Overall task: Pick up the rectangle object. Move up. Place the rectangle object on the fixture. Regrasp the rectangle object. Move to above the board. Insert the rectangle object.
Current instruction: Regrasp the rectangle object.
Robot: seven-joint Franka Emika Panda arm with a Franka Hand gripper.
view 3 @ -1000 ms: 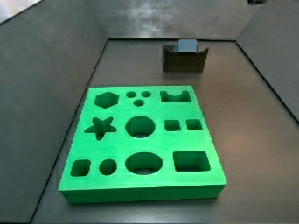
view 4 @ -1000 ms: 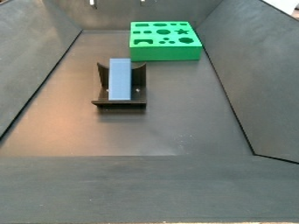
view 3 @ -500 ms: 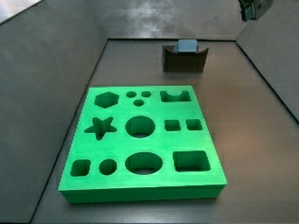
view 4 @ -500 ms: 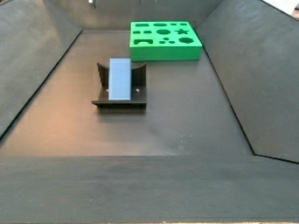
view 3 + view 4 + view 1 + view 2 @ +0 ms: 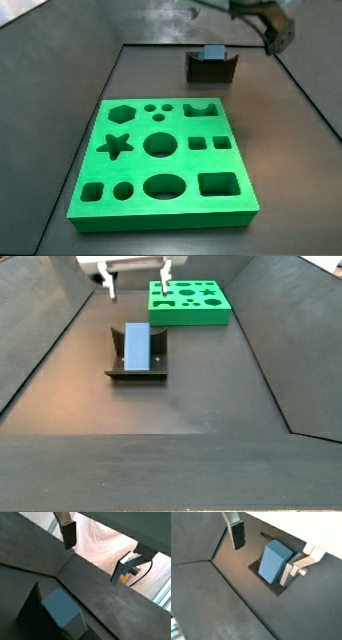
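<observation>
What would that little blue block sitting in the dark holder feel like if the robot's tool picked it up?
The rectangle object looks stiff: its edges stay straight and sharp. Its flat faces suggest it would slide, not roll. The matte surface probably gives the pads fair grip. Resting in the fixture, it seems unlikely to tip. The tool hangs open above, holding nothing.

The gripper [image 5: 134, 292] is cut off by the frame edge in both side views, blurred in 1.

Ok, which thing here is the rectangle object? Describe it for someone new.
Find the green board, then the dark fixture standing apart from it on the floor. The pale blue-grey block lying in its notch is the one: the only light piece here. The open gripper hangs above, empty.
</observation>
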